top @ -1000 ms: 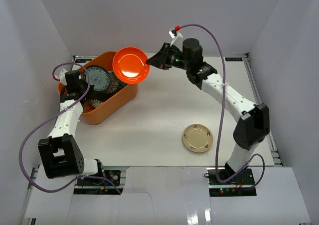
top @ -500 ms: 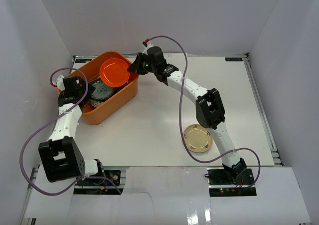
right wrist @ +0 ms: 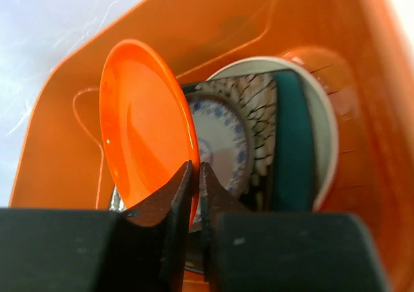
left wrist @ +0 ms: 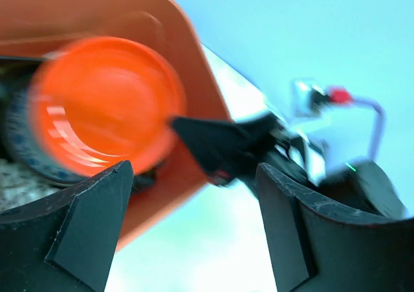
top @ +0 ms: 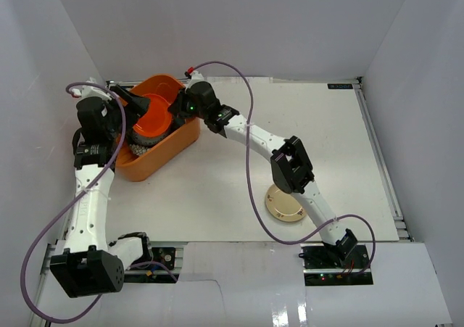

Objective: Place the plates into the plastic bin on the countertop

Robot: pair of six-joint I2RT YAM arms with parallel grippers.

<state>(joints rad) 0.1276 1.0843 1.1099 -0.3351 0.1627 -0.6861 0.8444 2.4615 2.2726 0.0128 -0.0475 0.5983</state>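
The orange plastic bin (top: 156, 160) stands at the far left of the white countertop (top: 217, 175). My right gripper (top: 172, 112) reaches into it, shut on the rim of the red plate (right wrist: 142, 130), which stands on edge inside the bin (right wrist: 226, 20). Behind it stack a blue patterned plate (right wrist: 223, 140), a black floral one (right wrist: 259, 111), a teal one (right wrist: 294, 143) and a cream-white one (right wrist: 326, 130). My left gripper (left wrist: 194, 240) hangs open and empty over the bin's left side, looking at the red plate (left wrist: 103, 104). A beige-gold plate (top: 284, 204) lies on the countertop, partly under my right arm.
White walls close the countertop in at the back and on both sides. My right arm stretches diagonally from its base (top: 337, 251) across the middle to the bin. A purple cable (top: 250, 160) loops along it.
My right arm has swung left and lowered the red plate from above the bin's rim down into the bin. My left gripper has opened and risen above the bin's left side.
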